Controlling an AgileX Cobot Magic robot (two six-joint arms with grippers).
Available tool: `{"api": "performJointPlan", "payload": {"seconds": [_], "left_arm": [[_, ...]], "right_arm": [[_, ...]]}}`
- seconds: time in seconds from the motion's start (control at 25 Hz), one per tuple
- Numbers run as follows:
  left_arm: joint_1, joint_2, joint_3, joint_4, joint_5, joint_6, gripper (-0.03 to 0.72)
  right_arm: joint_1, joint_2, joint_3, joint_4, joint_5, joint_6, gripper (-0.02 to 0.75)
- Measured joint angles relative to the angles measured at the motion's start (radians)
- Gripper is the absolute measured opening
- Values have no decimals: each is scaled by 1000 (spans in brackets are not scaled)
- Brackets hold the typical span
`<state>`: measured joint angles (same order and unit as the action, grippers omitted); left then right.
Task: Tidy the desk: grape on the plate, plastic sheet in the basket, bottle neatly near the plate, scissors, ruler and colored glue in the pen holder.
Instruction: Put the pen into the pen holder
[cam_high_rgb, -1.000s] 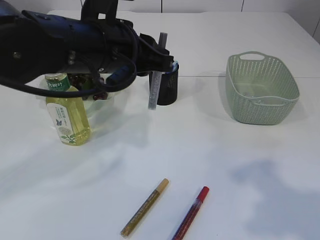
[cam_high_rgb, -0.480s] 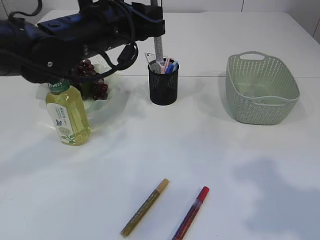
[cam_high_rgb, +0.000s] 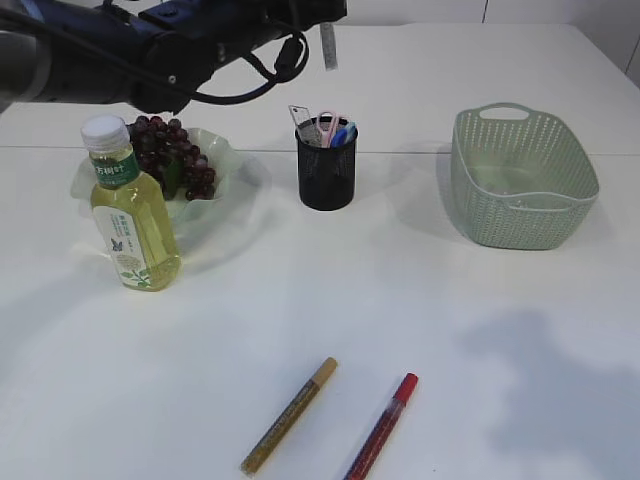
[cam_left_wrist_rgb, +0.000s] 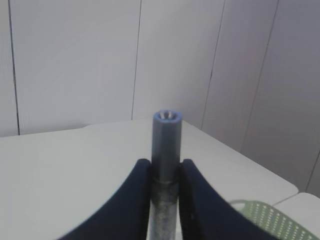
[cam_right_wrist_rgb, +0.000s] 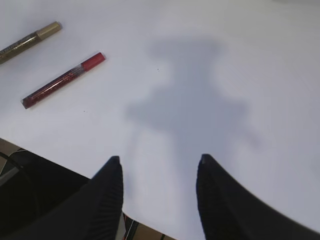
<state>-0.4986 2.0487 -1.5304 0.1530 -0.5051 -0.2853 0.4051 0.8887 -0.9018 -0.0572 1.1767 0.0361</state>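
My left gripper (cam_high_rgb: 323, 14) (cam_left_wrist_rgb: 166, 165) is shut on a silver colored glue pen (cam_high_rgb: 328, 46) (cam_left_wrist_rgb: 167, 142), high above and behind the black pen holder (cam_high_rgb: 327, 172). Pink-handled scissors (cam_high_rgb: 330, 124) and a ruler (cam_high_rgb: 300, 117) stand in the holder. Dark grapes (cam_high_rgb: 172, 152) lie on the pale green plate (cam_high_rgb: 228, 160). The yellow bottle (cam_high_rgb: 129, 215) stands upright at the plate's front left. Gold (cam_high_rgb: 290, 415) (cam_right_wrist_rgb: 29, 41) and red (cam_high_rgb: 382, 426) (cam_right_wrist_rgb: 62, 80) glue pens lie at the front. My right gripper (cam_right_wrist_rgb: 159, 160) hangs open over bare table. The plastic sheet is out of view.
A green mesh basket (cam_high_rgb: 522, 178) stands at the right. White table (cam_high_rgb: 400, 290) lies between the holder and the two pens. The table's near edge shows beneath my right gripper in the right wrist view.
My left arm has risen and swung back with the silver glue pen, from beside the pen holder to high above it. The plate and grapes have come into fuller view.
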Motion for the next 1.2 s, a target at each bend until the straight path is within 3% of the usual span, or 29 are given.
{"api": "performJointPlan", "payload": {"seconds": [0.36,1.2], "left_arm": [[21,118,-111,2,68,0,124],[29,214,-161,2,84,0,134]], "right_arm": [[0,0,0,-42,-34,0,381],[0,0,0,-54,-55,0,381]]}}
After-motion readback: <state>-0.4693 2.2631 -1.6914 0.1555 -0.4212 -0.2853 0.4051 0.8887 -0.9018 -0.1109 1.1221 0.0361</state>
